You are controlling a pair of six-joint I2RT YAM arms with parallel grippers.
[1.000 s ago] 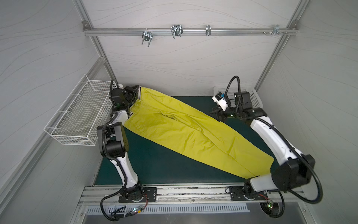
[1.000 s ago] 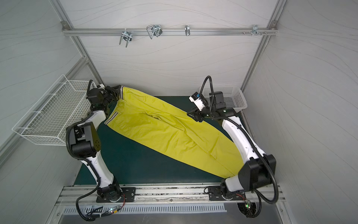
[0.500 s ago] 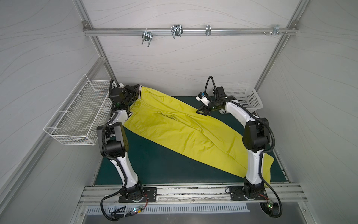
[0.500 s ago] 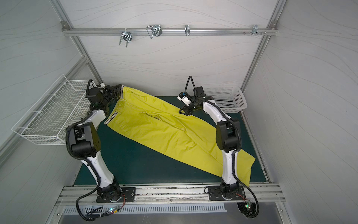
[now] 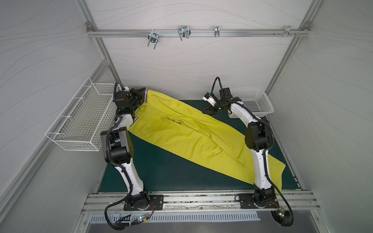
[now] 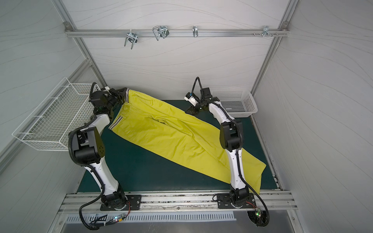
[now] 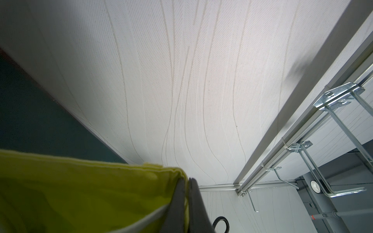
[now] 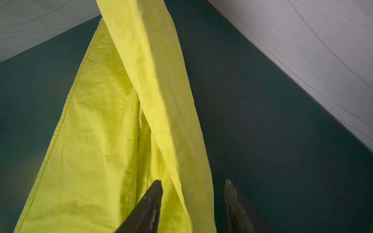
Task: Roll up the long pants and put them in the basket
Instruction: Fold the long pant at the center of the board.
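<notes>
Zero rolls made: the long pants (image 5: 181,133) lie unrolled, ten-o'clock waistband (image 5: 145,96) clamped in the left claw (image 5: 140,97); right claw (image 5: 208,110), one o'clock, half-open, gripping nothing.

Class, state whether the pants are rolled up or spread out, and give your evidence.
Spread out. In both top views the pants lie stretched full length diagonally across the mat; no part is rolled.

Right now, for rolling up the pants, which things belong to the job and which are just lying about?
In the job: bright yellow-green fabric long pants; left hand, shut on their striped waistband; right hand, open at their far edge.
Lying about: white wire basket; white perforated plastic basket; metal hooks on the rail.
</notes>
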